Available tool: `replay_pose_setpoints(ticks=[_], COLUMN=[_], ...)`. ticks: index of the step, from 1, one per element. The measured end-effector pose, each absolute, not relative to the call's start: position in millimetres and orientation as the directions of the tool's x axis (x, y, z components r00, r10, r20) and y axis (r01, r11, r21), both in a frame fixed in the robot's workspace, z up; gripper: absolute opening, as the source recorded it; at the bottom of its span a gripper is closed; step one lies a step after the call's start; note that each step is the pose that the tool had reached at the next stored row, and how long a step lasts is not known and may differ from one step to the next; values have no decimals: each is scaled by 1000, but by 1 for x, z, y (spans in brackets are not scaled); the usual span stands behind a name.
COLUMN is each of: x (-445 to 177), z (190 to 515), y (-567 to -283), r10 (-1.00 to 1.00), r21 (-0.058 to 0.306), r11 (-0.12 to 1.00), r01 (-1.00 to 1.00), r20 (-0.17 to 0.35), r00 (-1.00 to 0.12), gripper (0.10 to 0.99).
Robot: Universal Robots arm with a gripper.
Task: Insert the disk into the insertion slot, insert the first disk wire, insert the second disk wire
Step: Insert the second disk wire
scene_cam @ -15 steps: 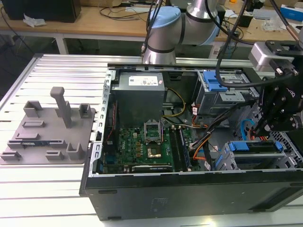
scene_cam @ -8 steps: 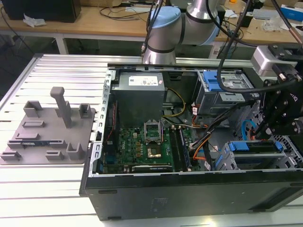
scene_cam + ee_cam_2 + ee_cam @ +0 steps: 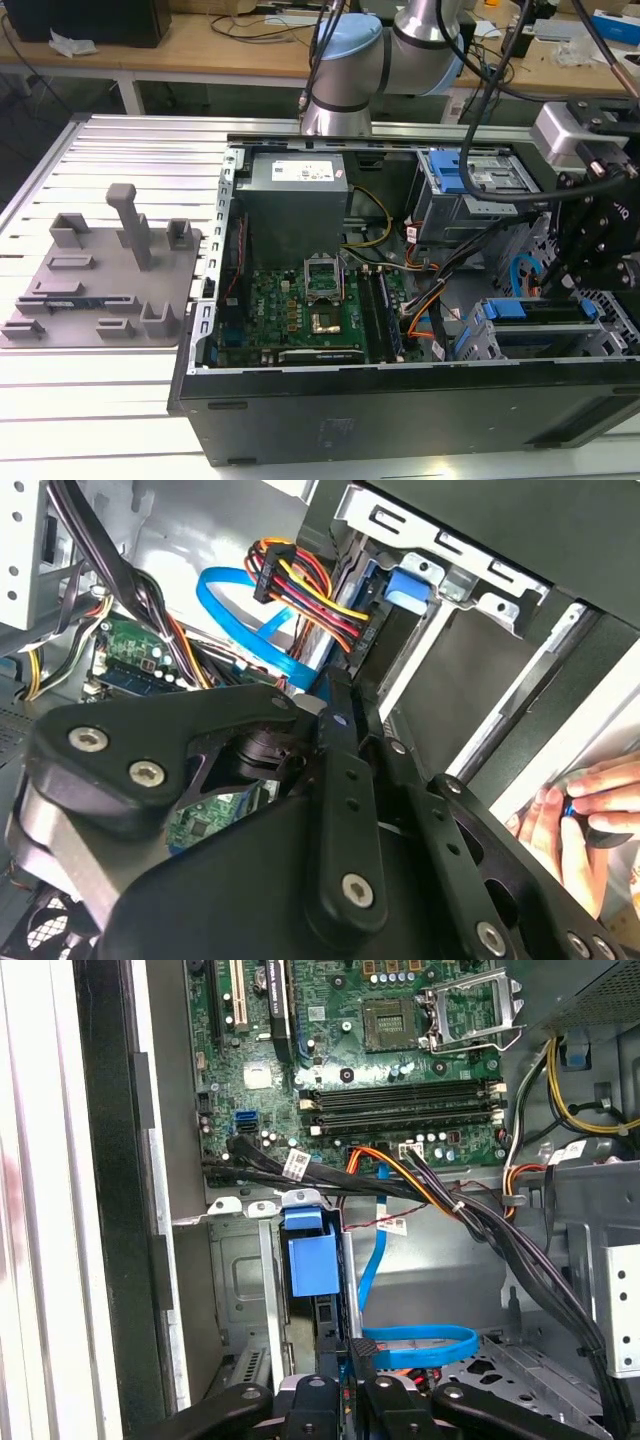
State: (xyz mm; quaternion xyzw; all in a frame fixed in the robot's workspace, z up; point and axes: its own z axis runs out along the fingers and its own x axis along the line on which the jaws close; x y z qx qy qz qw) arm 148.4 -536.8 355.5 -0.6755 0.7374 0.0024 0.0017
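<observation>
Pincer [image 3: 345, 1385]: positioned over the insertion slot [image 3: 255, 1290], at the exterior view's right; jaws nearly closed; whether on something cannot be told.
Disk [image 3: 322, 1325]: seated in slot, blue carrier tab visible.
Hand [image 3: 590, 825]: seen beside the case.

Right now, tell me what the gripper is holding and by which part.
It cannot be told. The gripper sits low in the computer case, near the blue flat cable and the wire bundle; its jaws are nearly closed, but whether on something cannot be told.
</observation>
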Motion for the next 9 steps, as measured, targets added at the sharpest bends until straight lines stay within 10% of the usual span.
replay_pose_setpoints(ticks=[9], x=[149], z=[354], y=[-537], r10=[-996], r21=[1], r11=[87], r01=[-996], r20=[-6], r00=[-87], gripper=[161])
